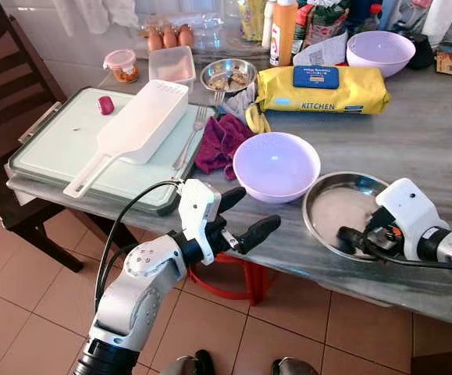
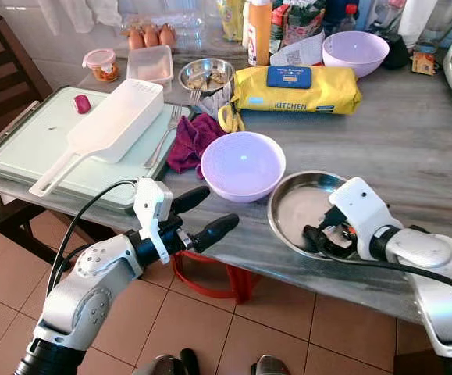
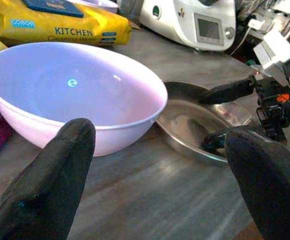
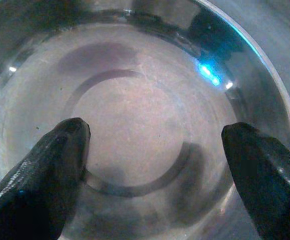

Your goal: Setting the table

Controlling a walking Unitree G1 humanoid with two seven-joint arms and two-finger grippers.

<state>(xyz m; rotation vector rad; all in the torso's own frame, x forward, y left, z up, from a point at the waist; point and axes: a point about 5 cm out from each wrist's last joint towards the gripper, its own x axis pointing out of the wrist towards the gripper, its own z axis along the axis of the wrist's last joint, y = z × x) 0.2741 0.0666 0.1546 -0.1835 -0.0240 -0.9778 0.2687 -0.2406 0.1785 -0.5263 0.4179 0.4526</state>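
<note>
Crowding the steel plate (image 1: 331, 205), a lilac bowl (image 1: 276, 166) faces both spread end effectors (image 1: 245, 215) (image 1: 350, 237).

Head stereo down over table (image 1: 413, 133); right wrist camera close on steel plate (image 4: 134, 125), left on lilac bowl.

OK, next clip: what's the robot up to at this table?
It is working at a cluttered grey table. The right pincer is open over the near rim of an empty steel plate, one finger above the dish and one lower at its edge, not yet closed. The left pincer hangs open just off the table edge, pointing at the empty lilac bowl beside the plate. Nothing is lifted.
</note>
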